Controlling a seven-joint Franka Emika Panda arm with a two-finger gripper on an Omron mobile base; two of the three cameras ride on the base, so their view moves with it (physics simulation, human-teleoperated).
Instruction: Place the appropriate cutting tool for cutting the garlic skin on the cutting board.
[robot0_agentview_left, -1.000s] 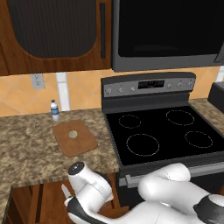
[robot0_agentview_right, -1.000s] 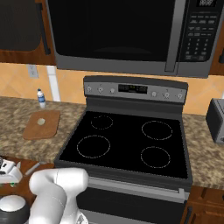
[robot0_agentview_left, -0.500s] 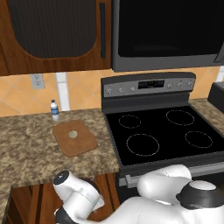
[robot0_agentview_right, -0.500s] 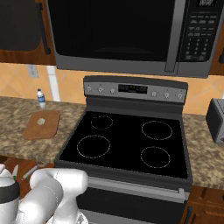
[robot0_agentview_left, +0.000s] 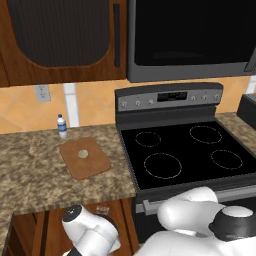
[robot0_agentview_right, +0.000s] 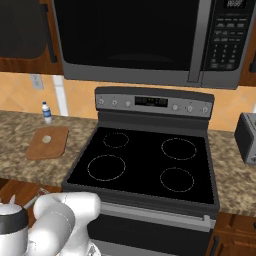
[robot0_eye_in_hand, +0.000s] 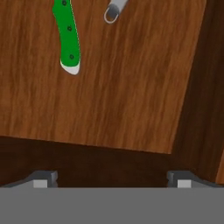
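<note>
Gripper (robot0_eye_in_hand: 109, 178) spread wide, holding nothing, above a wood-grained drawer floor (robot0_eye_in_hand: 131, 96). Green-handled knife (robot0_eye_in_hand: 68, 37) flat on that floor, slim grey metal peeler (robot0_eye_in_hand: 114, 9) just beside. Rounded reddish-brown cutting board (robot0_agentview_left: 84, 158) on speckled granite counter (robot0_agentview_left: 30, 170), left of the black glass stove (robot0_agentview_left: 185, 155); pale roundish garlic (robot0_agentview_left: 83, 154) on the board.

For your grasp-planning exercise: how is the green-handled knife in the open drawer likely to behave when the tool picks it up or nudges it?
The knife looks rigid, with a riveted handle, so it probably will not flex. It lies flat on the smooth wooden drawer floor, so a nudge would likely slide or spin it rather than roll it. Its slim, curved handle may slip between the open tool fingers.
</note>
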